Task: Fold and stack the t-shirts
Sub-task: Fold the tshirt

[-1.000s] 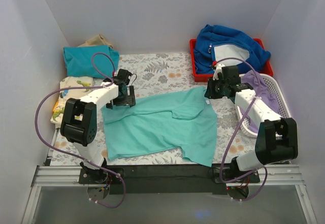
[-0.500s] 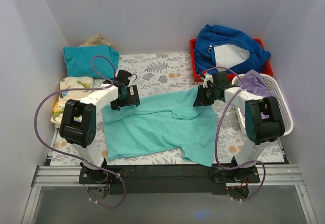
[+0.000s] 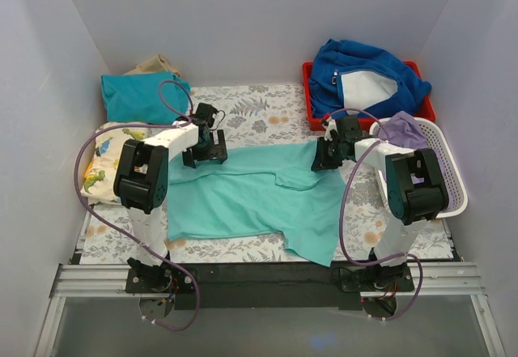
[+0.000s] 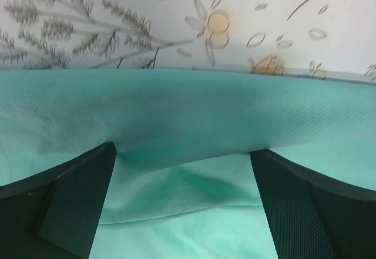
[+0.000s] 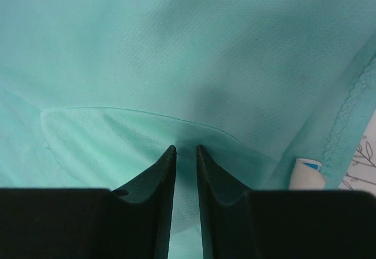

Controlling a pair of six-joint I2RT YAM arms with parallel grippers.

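A small white tag [image 5: 308, 174] with a blue edge sits by the stitched hem of the mint t-shirt [image 3: 259, 199]; its writing is too small to read.

The left gripper [image 4: 182, 153] stands wide, its dark fingers [image 4: 76, 194] on either side of a raised fold at the shirt's far edge, with nothing pinched. The right gripper [image 5: 185, 153] is narrowed to a slit with nothing nipped between the tips, the mint cloth lying beyond them.

In the top view the mint t-shirt lies spread and rumpled at the centre of the floral table cover [image 3: 267, 110]. The left gripper is at its 10 o'clock corner and the right at its 2 o'clock corner. A folded teal t-shirt [image 3: 137, 96] lies at 10 o'clock and a dinosaur-print t-shirt [image 3: 101, 163] at 9 o'clock. A blue fleece jacket [image 3: 364, 74] fills a red bin [image 3: 308, 90] at 1 o'clock. A white basket [image 3: 453, 187] with a purple garment [image 3: 405, 134] stands at 3 o'clock, just beside the right arm
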